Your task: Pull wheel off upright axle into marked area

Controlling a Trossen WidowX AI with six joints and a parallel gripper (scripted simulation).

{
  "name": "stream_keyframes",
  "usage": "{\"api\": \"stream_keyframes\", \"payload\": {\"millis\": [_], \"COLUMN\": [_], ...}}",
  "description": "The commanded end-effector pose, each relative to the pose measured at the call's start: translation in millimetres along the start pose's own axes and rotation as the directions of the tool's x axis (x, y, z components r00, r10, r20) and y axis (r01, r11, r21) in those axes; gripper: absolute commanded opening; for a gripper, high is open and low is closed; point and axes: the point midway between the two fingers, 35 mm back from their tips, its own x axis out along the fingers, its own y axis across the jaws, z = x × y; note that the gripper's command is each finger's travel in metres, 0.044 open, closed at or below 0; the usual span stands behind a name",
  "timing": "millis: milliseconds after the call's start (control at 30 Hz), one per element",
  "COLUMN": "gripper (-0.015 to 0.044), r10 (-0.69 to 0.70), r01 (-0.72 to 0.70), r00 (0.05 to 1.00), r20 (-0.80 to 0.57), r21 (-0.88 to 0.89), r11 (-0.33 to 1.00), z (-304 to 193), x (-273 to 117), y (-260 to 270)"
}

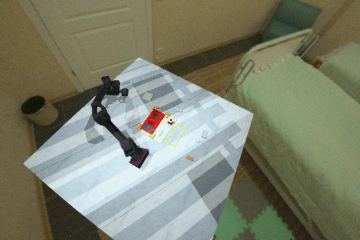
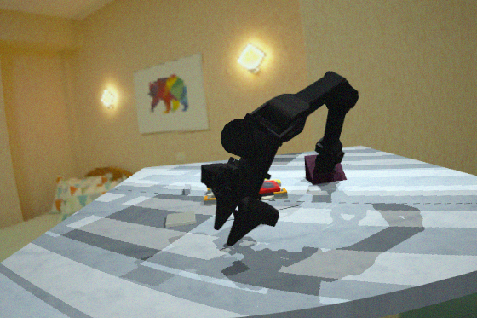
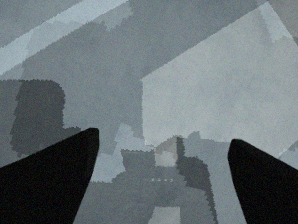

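Pincer (image 2: 240,226) approx two-thirds open, empty, hovering above table (image 2: 383,224), touching nothing.

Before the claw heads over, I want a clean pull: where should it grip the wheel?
Probably the wheel's rim, from straight above: it sits flat on an upright axle beside the red block, so it lifts upward. The claw is open, empty, far off.

A bedroom: green-covered beds (image 1: 299,105), panelled white door (image 1: 93,18), wall lamps (image 2: 251,58), bear picture (image 2: 170,93)
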Motion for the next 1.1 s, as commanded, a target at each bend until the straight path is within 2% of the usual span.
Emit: {"api": "stream_keyframes", "payload": {"millis": [0,300,567,833,1067], "gripper": [0.0300,0.0300,0.0300,0.0300,0.0300], "r10": [-0.105,-0.238,-0.260,-0.170,0.004], "r01": [0.105,0.242,0.289,0.267,0.178], "r00": [0.992,0.947,0.890,0.847,0.848], "r20": [-0.064,-0.215,-0.375,-0.504,-0.529], "r21": [-0.004,-0.007,0.024,0.127,0.293], "r11": [0.994,0.970,0.957,0.955,0.939], "z": [2,-4,-29,-71,-124], "x": [14,19,2,-34,-83], "y": [-64,-183,-288,-383,-453]}}
